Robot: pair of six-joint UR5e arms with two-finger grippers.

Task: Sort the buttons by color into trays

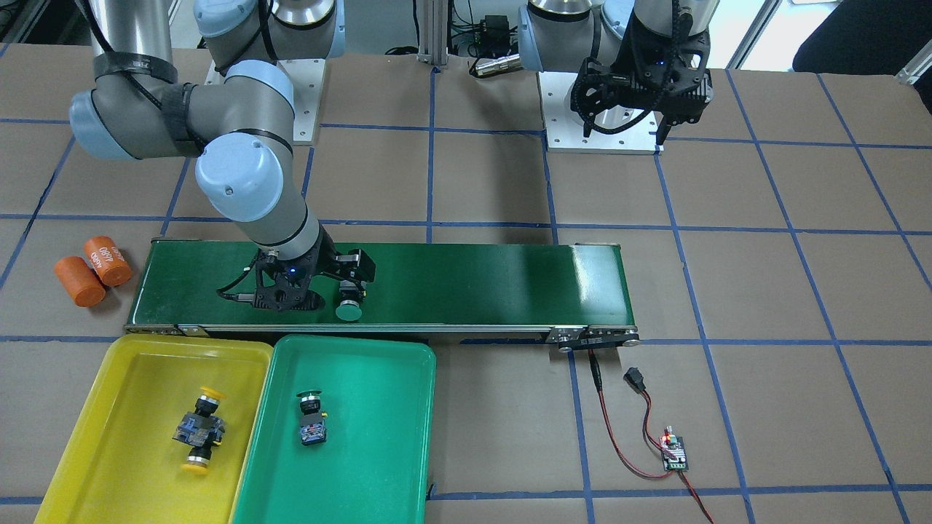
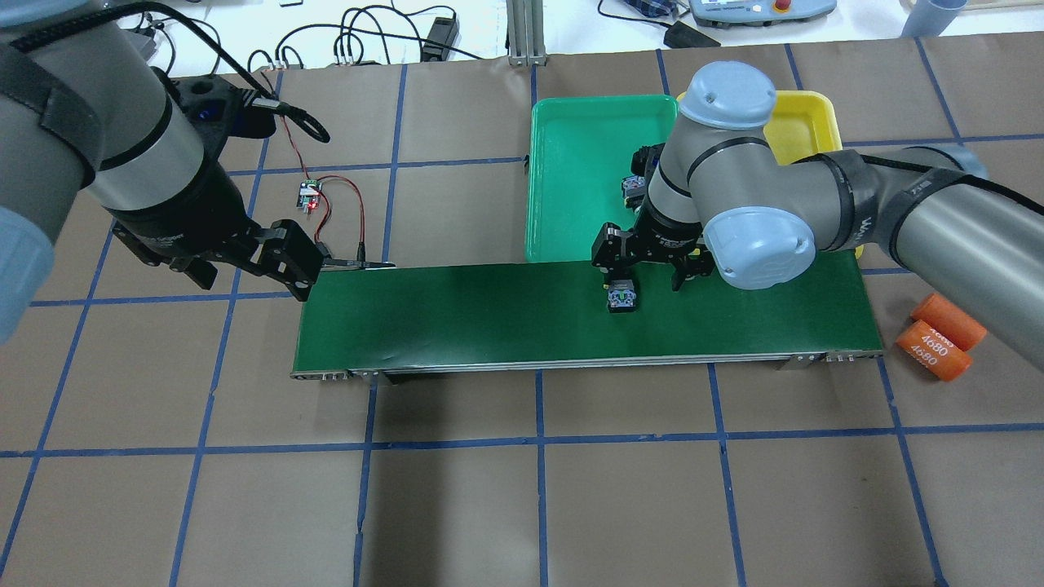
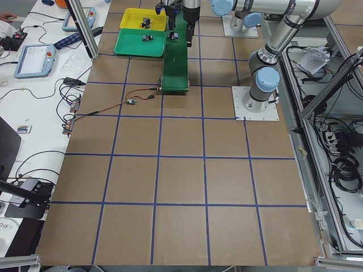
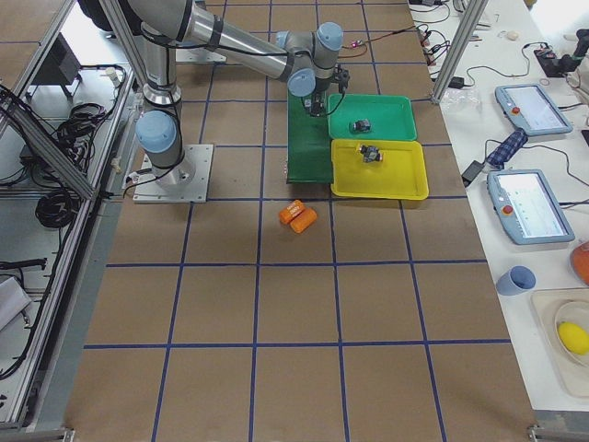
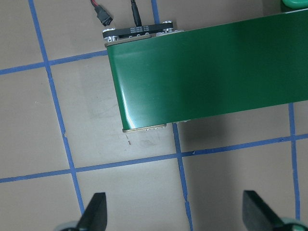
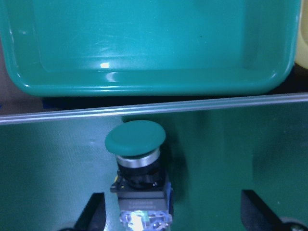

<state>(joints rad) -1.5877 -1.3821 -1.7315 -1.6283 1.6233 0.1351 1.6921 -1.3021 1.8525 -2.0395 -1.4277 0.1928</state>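
A green-capped button (image 1: 349, 306) lies on its side on the conveyor belt, its cap toward the green tray (image 1: 378, 437). My right gripper (image 1: 325, 285) hangs low over it, open. In the right wrist view the button (image 6: 137, 163) lies between the spread fingertips (image 6: 94, 214), touching neither. A second green button (image 1: 312, 418) lies in the green tray. Two yellow buttons (image 1: 200, 429) lie together in the yellow tray (image 1: 131, 451). My left gripper (image 2: 245, 265) is open and empty, above the belt's other end.
The dark-green conveyor belt (image 1: 473, 276) runs across the table, with both trays along its far side. Two orange cylinders (image 1: 95, 269) lie off the belt's end near my right arm. A small controller board (image 1: 673, 451) with red and black wires lies near the other end.
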